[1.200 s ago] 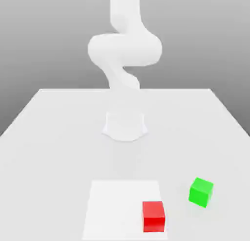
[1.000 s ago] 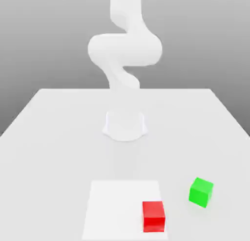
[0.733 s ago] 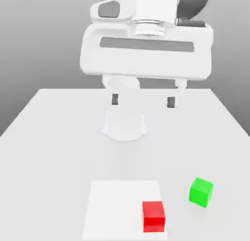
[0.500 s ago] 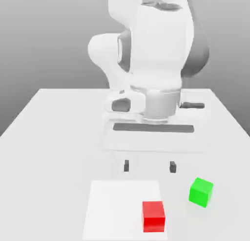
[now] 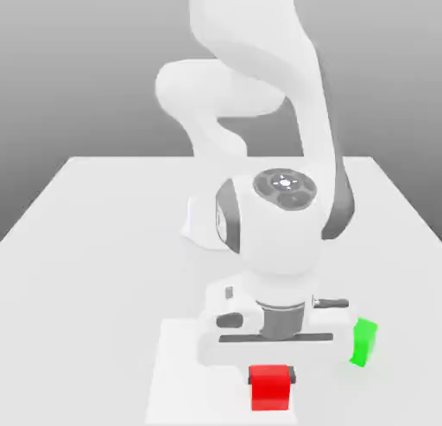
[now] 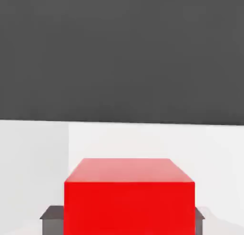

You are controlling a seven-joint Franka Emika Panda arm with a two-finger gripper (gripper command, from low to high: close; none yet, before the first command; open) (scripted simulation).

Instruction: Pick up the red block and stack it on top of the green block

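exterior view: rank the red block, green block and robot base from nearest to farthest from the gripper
1. red block: right at the gripper, between its jaws, on the white square mat.
2. green block: off to the exterior view's right, partly hidden behind the hand.
3. robot base: farthest, back toward the middle of the table, behind the arm.

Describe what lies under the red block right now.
The small red cube block sits on a pale square patch of the white table. The gripper has dark fingers flanking it. The patch directly beneath is covered by the block.
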